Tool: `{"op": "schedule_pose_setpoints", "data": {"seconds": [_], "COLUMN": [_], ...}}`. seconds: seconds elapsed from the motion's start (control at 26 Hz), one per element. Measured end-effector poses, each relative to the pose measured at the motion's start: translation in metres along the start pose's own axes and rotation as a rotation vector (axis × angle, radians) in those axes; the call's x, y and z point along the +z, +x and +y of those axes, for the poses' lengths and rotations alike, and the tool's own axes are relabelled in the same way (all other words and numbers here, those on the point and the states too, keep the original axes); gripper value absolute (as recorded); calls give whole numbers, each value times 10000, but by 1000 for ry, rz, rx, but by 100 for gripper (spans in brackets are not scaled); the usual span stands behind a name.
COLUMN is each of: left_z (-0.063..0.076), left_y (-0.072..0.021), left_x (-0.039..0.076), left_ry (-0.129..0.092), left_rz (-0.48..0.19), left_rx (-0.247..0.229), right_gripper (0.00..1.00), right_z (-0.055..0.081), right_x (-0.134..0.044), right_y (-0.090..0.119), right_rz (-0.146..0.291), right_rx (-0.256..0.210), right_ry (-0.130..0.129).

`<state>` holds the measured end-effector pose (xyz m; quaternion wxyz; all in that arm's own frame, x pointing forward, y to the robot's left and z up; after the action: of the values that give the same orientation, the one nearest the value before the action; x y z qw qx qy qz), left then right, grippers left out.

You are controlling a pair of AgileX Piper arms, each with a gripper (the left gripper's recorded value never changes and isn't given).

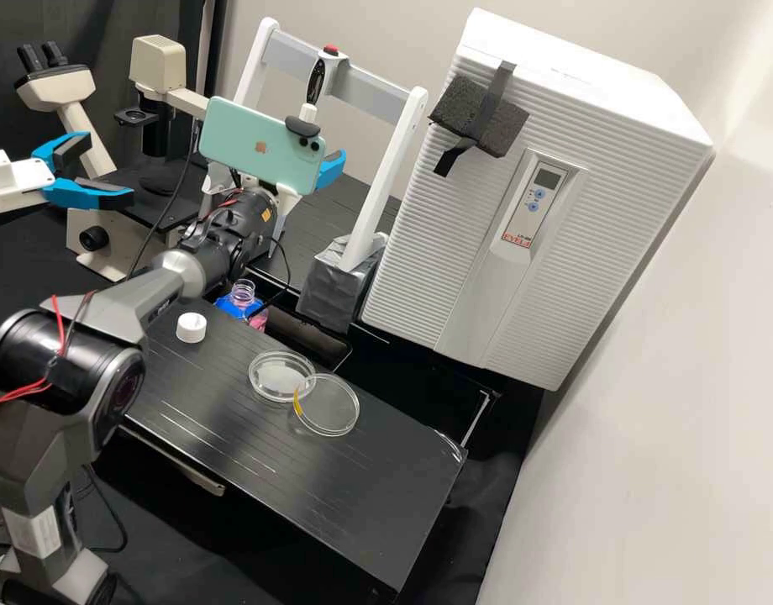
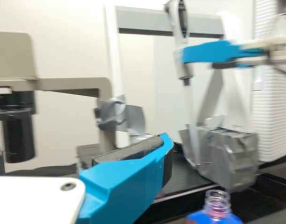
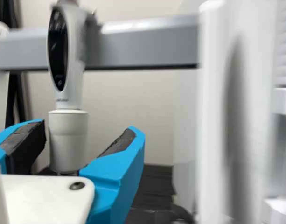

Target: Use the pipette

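The left hand (image 1: 105, 168) hangs with fingers spread, the right hand (image 3: 82, 133) raised, fingers likewise parted.

Bright, even overhead light; pale sheen streaks the black bench (image 1: 344, 496); soft shadow falls on the right wall (image 1: 655, 403).

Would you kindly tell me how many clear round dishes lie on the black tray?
2. One dish lies nearer the white cap; the other dish sits beside it, rims meeting. The arm may hide more.

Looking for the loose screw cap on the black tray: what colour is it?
White; the cap shows best in the high view, beside the bottle.
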<state>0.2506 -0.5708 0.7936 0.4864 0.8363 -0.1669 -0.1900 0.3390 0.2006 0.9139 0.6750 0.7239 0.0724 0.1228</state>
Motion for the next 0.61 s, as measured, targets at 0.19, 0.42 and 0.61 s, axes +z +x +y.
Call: {"op": "schedule_pose_setpoints", "data": {"seconds": [0.19,0.42,0.61], "left_z": [-20,-87,-187], "left_y": [-147,-302,-412], "left_x": [25,169,297], "left_ry": [65,161,190], "left_rz": [107,168,144], "left_rx": [24,89,75], "right_gripper": [100,100,100], "right_z": [84,45,-36], "right_x": [91,297,588], "right_y": [-420,-851,-1133], "right_rz": [83,78,31], "right_rx": [136,265,345], "right_ry": [-12,4,-9]}}
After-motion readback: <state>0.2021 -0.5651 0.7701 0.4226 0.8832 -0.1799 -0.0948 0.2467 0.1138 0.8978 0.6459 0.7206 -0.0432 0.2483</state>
